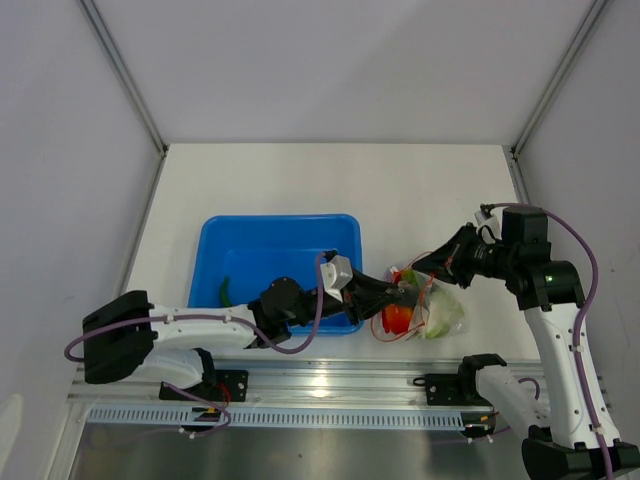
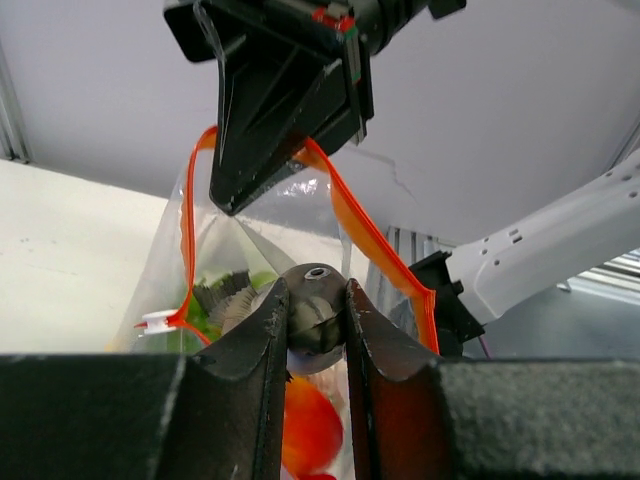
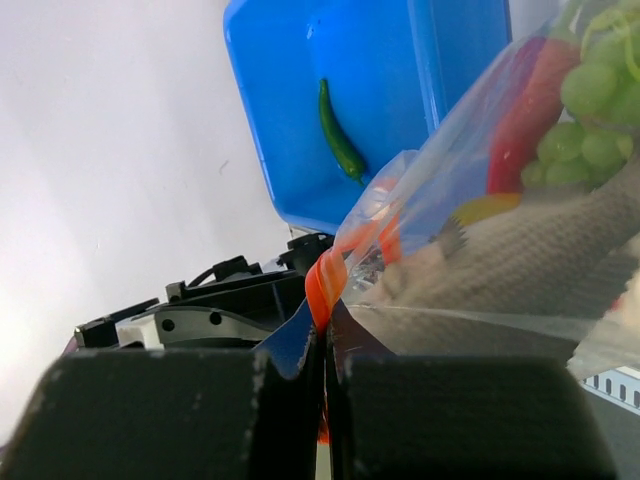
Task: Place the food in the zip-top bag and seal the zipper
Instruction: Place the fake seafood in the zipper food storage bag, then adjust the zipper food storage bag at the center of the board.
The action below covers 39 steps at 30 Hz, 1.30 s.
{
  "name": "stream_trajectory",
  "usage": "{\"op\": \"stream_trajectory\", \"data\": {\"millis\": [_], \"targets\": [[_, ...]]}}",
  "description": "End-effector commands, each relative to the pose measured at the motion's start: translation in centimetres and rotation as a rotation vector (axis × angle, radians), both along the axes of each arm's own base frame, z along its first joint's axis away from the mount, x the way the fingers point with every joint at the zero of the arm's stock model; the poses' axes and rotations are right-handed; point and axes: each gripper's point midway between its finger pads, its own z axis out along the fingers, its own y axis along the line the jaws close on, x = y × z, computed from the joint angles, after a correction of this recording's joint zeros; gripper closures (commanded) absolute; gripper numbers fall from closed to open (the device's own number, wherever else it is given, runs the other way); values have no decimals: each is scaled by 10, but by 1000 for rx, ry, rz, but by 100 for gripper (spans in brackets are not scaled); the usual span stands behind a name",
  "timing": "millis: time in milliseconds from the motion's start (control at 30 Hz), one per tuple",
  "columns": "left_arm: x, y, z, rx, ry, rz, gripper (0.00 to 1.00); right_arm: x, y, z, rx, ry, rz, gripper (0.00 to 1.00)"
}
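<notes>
Two grippers of mine meet at one zip-top bag [image 1: 432,302], which sits on the white bench [image 1: 300,180] just right of the one blue tray [image 1: 270,255], near my bases. My right gripper [image 3: 325,335] is pressed together on the zipper [image 3: 322,285]. It pinches one spot of the red-orange strip and holds the mouth up. The two sides of the strip stand apart in an open loop, so the bag is unsealed. One small white slider [image 2: 158,322] sits on the strip, at its left end in the left wrist view.

My left gripper [image 2: 315,300] is at the bag's mouth. Its two fingers [image 2: 262,350] are closed part-way on one grey fish [image 2: 308,320], which fills the gap between them and touches both.

Through the clear plastic I count:
- one red-orange tomato [image 2: 312,430], low in the bag
- one bunch of green grapes [image 3: 595,110]
- one red piece [image 3: 530,110] beside the grapes, which may be the chili
- one yellow-orange piece [image 3: 482,207], probably the mango

From above, one pale lump [image 1: 447,316] lies at the bag's right side; I cannot tell what it is. One slim green pepper [image 3: 338,128] lies in the tray, the only food I see there, well apart from both grippers.
</notes>
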Motion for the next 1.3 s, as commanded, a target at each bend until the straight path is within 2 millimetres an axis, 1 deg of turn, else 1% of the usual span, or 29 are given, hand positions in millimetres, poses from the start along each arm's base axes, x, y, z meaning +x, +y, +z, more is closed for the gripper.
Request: {"op": "stream_trajectory", "data": {"millis": [0, 67, 100, 233, 300, 333, 367, 433, 467, 500, 533, 567, 633, 667, 733, 767, 833, 867, 900, 933, 967, 1000, 1033, 1067, 1133, 1167, 1200, 1233, 1267], "targets": [[-6, -13, -22, 83, 4, -37, 99, -3, 8, 26, 76, -75, 33, 100], [-7, -15, -26, 91, -2, -41, 99, -3, 8, 26, 74, -73, 33, 100], [-8, -17, -34, 110, 2, -54, 99, -3, 7, 25, 73, -70, 33, 100], [-19, -26, -43, 171, -7, -85, 99, -4, 7, 23, 68, -67, 33, 100], [-21, -28, -47, 202, -2, -83, 86, -4, 7, 23, 66, -66, 34, 100], [-21, -26, -56, 244, 14, -73, 75, -4, 7, 23, 65, -68, 36, 100], [-21, -25, -58, 257, 18, -65, 57, -4, 7, 23, 66, -67, 35, 100], [-17, -20, -63, 281, 35, -30, 47, -5, 7, 25, 71, -71, 37, 100], [-17, -14, -63, 280, 35, -20, 39, -5, 8, 26, 73, -72, 40, 100], [-16, -10, -61, 274, 40, -7, 34, -6, 8, 27, 76, -75, 42, 100], [-14, -5, -64, 293, 53, 18, 19, -6, 8, 27, 76, -74, 43, 100], [-13, 2, -55, 282, 56, 36, 14, -7, 8, 28, 78, -75, 44, 100], [-10, 12, -51, 288, 83, 73, 10, -7, 8, 28, 73, -77, 46, 100], [-5, 25, -42, 282, 94, 123, 8, -8, 8, 28, 72, -73, 48, 100], [-3, 37, -31, 264, 120, 162, 1, -10, 8, 28, 73, -70, 55, 100], [-2, 48, -23, 256, 128, 184, 0, -11, 8, 28, 73, -72, 57, 100], [-4, 58, -12, 236, 140, 196, 1, -12, 9, 29, 76, -76, 67, 100], [2, 66, -8, 221, 159, 240, 1, -13, 9, 29, 76, -76, 71, 100], [2, 78, -2, 194, 187, 261, 0, -14, 9, 30, 77, -78, 76, 100], [5, 84, -2, 185, 210, 289, 1, -15, 10, 30, 78, -81, 83, 100], [14, 94, -8, 201, 238, 355, 1, -16, 9, 29, 71, -82, 92, 100], [15, 97, -7, 195, 255, 367, 0, -18, 9, 28, 66, -83, 97, 100], [15, 98, -7, 205, 252, 366, 1, -19, 9, 26, 60, -82, 101, 100], [15, 96, 0, 207, 249, 360, 0, -21, 8, 24, 51, -83, 108, 100], [13, 89, -23, 312, 269, 343, 0, -23, 8, 23, 45, -82, 116, 100], [13, 84, -17, 315, 274, 334, 1, -25, 7, 23, 41, -82, 119, 100], [12, 80, -23, 337, 286, 324, 0, -26, 7, 23, 35, -91, 125, 100], [9, 72, -36, 378, 300, 292, 0, -27, 7, 22, 32, -90, 126, 100], [8, 67, -34, 377, 308, 276, 0, -29, 6, 23, 28, -90, 126, 100]]}}
